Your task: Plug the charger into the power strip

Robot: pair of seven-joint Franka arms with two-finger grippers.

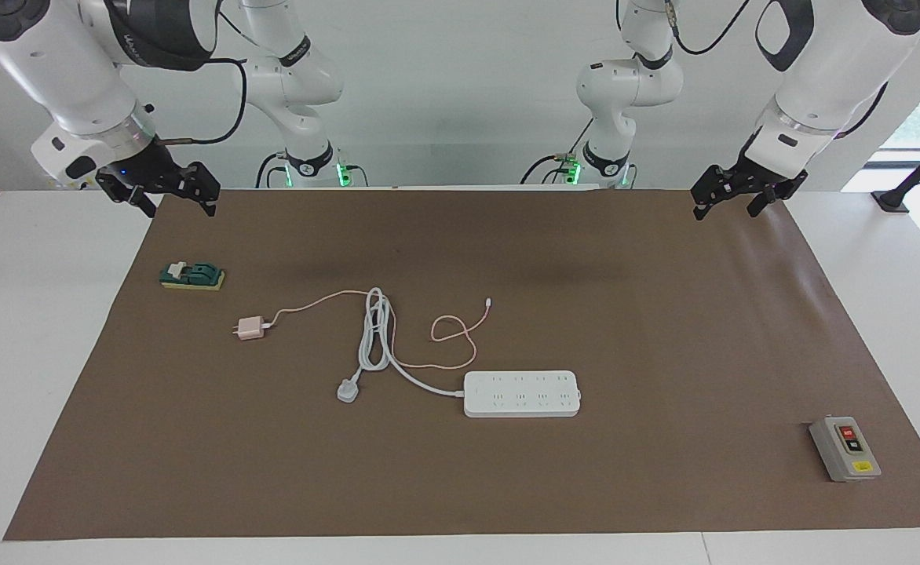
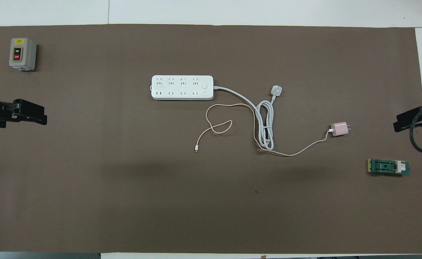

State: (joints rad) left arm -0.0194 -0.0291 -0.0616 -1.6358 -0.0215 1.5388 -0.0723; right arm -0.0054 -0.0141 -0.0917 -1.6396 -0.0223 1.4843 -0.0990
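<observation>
Lying unplugged—charger (image 1: 252,328) apart from power strip (image 1: 522,393)—both arms waiting.

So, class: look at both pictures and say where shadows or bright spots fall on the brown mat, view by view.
Facing view: two soft dark shadow bands lie on the brown mat nearer the robots than the power strip; daylight glares from a window at the left arm's end. Overhead view: broad faint shadows sit nearer the robots than the charger; lighting otherwise even.
</observation>
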